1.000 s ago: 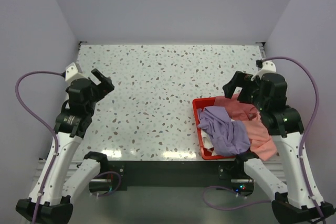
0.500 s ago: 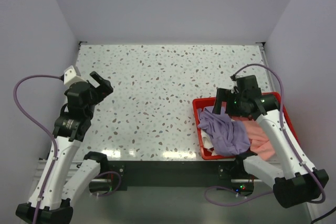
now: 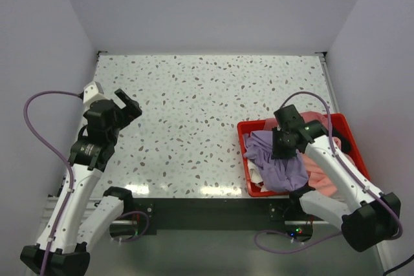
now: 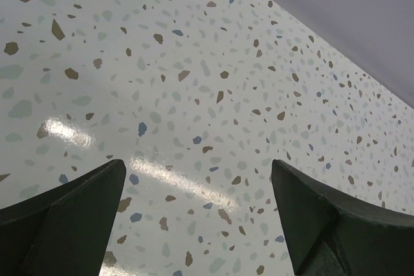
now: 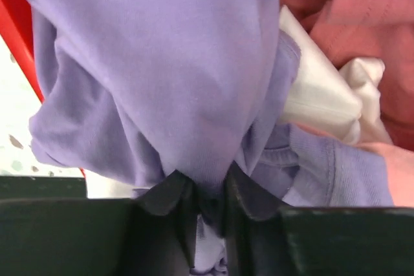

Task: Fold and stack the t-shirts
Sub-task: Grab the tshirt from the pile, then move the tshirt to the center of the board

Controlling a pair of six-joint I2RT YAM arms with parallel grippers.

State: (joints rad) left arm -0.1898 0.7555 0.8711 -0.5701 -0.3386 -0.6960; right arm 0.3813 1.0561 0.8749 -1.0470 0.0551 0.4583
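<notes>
Speckled table (image 3: 194, 95) spans scene. Red bin (image 3: 244, 152) at near right, holding crumpled t-shirts: lavender t-shirt (image 3: 284, 171) on top at left, salmon t-shirt (image 3: 323, 172) beside it, white t-shirt (image 5: 317, 95) tucked between. Right gripper (image 5: 208, 193) pinches lavender fold, jaws narrow. Left gripper (image 4: 197, 172) hangs over table at left, jaws wide apart.

Bare speckled table (image 3: 194, 95) stretches from the left wall (image 3: 45, 63) to the red bin (image 3: 243, 148), and the left gripper (image 3: 128, 103) hangs spread above it with room all round. The bin, near right, is crammed: the right gripper (image 5: 210, 192) pinches the lavender t-shirt (image 3: 288, 171) heaped over pink t-shirts (image 5: 362, 24), and little gap seems left inside its walls.
</notes>
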